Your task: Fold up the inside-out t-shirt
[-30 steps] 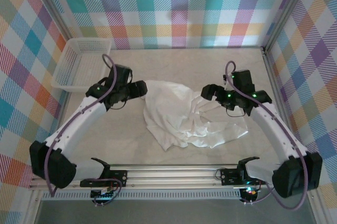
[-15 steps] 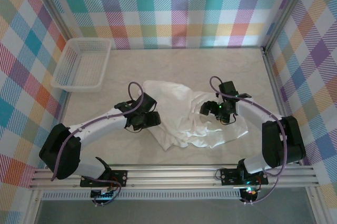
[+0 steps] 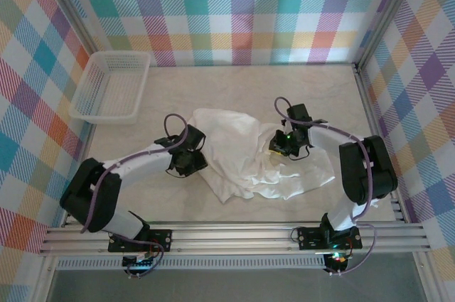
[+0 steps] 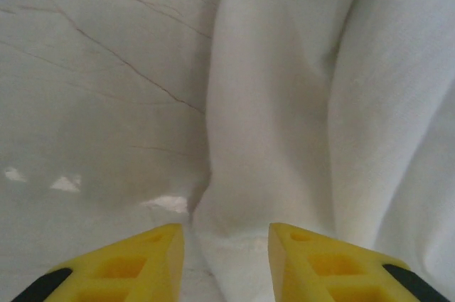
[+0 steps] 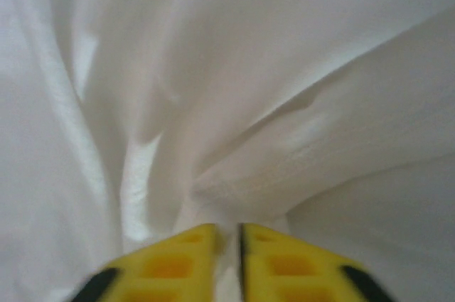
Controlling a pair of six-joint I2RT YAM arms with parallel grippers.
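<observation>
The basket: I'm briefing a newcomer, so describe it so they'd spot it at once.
Start at the pale table inside the plaid walls. In its far left corner sits the basket. Unlike the soft crumpled t-shirt mid-table, it is a rigid white tray with lattice sides.

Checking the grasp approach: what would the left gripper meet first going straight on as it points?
Probably the t-shirt: its edge lies just ahead, between the fingers of the left gripper, on the table.
</observation>
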